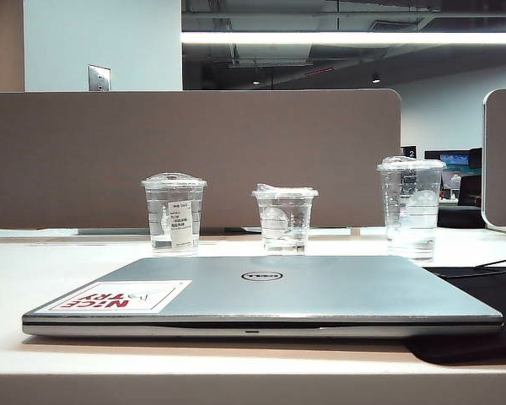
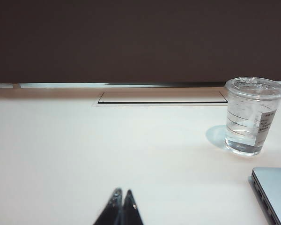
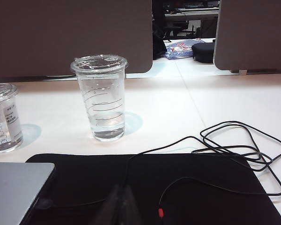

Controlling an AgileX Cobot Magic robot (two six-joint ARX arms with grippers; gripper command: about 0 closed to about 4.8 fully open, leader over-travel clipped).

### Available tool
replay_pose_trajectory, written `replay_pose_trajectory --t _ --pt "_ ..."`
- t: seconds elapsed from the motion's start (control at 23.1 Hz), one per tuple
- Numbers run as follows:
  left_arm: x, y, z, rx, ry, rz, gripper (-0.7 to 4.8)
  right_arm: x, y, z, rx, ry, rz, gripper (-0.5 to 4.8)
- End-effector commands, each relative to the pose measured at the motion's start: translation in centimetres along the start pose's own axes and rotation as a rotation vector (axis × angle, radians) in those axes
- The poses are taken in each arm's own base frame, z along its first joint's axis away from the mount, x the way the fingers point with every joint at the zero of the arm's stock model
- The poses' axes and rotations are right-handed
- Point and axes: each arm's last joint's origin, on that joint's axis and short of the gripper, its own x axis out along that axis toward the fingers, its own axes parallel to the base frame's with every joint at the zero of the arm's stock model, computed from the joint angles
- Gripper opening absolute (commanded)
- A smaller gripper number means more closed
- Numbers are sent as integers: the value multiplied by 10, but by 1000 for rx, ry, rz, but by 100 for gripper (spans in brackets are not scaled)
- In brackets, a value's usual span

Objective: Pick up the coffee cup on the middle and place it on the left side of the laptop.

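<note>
The coffee cup (image 1: pixel 285 219), clear with a flat lid, stands in the middle of a row of three cups behind the closed silver laptop (image 1: pixel 261 295). It also shows at the edge of the right wrist view as the coffee cup (image 3: pixel 2 117). My left gripper (image 2: pixel 122 193) is shut and empty, well above bare table, well short of the labelled cup (image 2: pixel 253 117) and beside the laptop's corner (image 2: pixel 274 187). My right gripper (image 3: pixel 123 192) hangs over the black mat (image 3: pixel 178 183), fingers together, holding nothing. Neither gripper appears in the exterior view.
A domed-lid cup with a white label (image 1: pixel 174 215) stands left of the coffee cup and a taller cup (image 1: pixel 411 207) to its right, also seen as the tall cup (image 3: pixel 101 98). A black cable (image 3: pixel 234 150) loops across the mat. A brown partition (image 1: pixel 194 152) closes the table's far side.
</note>
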Motion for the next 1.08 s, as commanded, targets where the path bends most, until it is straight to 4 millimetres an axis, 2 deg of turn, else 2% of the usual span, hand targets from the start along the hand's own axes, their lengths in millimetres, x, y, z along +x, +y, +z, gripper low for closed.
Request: replay_pose_trajectory --t 0.04,0.43,0.61,0.69,0.91,1.04,1.08 --pt "0 0 3 5 -20 5 -4 0 0 1 0 -15 -2 -5" --pt "0 0 3 5 -20 5 -4 1 1 -1 0 -1 11 -5" --pt "0 0 3 2 -20 5 -4 4 10 -6 -1 60 103 -5" --pt "0 0 3 -66 -20 -17 -4 5 18 -9 -6 99 177 -5" --pt "-1 -8 4 -131 -21 -278 -5 4 37 -16 -25 176 355 -5" --pt "-4 -12 17 -248 -118 -466 -5 2 45 -18 -35 197 430 -5" --pt "-5 -12 21 -270 -144 -476 -5 1 47 -18 -37 201 443 -5"
